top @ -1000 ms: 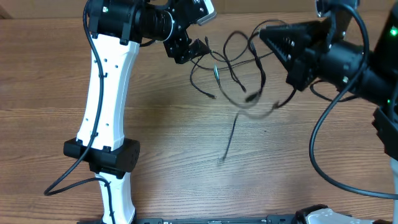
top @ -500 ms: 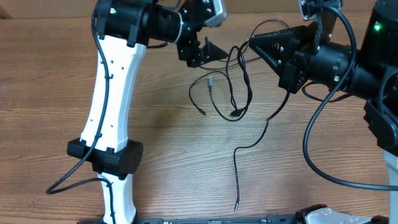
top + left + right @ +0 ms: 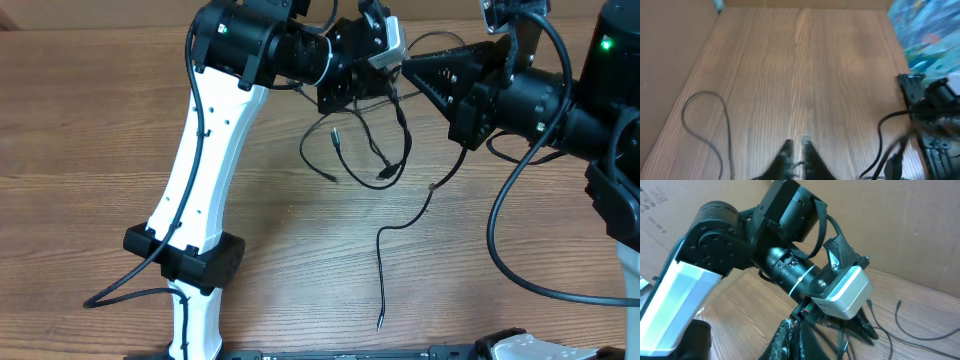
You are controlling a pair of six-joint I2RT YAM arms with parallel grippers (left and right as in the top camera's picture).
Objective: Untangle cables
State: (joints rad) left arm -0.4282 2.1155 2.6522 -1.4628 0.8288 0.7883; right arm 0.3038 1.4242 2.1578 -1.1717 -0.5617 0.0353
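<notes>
Wooden table point(image 3: 100, 150) bears loose cables point(image 3: 379, 275).

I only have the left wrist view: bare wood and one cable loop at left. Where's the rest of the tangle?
Observer: Overhead, the cables loop in a tangle beside the left gripper.
Operator: Where's the other arm?
Observer: The right gripper points at yours, tips almost meeting.
Operator: Any loose end?
Observer: One strand trails away from the tangle toward the robot's side, its end free in the air.
</notes>
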